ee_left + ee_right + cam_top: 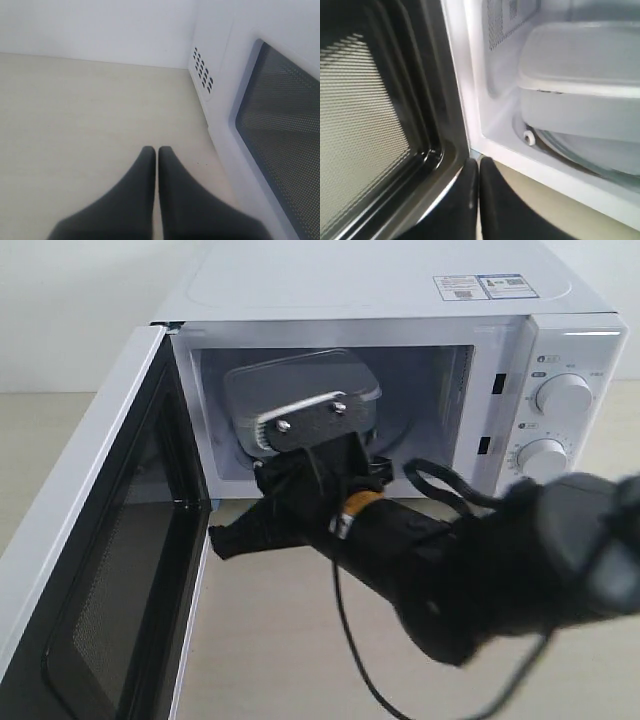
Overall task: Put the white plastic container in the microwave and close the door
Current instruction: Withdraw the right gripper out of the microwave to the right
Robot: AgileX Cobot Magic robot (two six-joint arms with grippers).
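Note:
The white microwave (pixel 400 290) stands with its door (pixel 100 570) swung wide to the left. Inside, the translucent white plastic container (pixel 580 75) rests on the glass turntable (pixel 600 150), lid on. In the exterior view my right arm's wrist camera partly hides it. My right gripper (pixel 478 162) is shut and empty, its tips (pixel 218 538) low by the hinge corner between the door's black inner frame (pixel 440 150) and the front sill (pixel 560 175). My left gripper (pixel 157 150) is shut and empty above the table, beside the door's outer window (pixel 280 140).
The pale tabletop (pixel 75 110) stretches left of the left gripper up to a white wall. The microwave's side vent holes (pixel 202 75) show near the hinge. Two dials (pixel 562 395) sit on the right panel. A black cable (pixel 350 650) hangs from the right arm.

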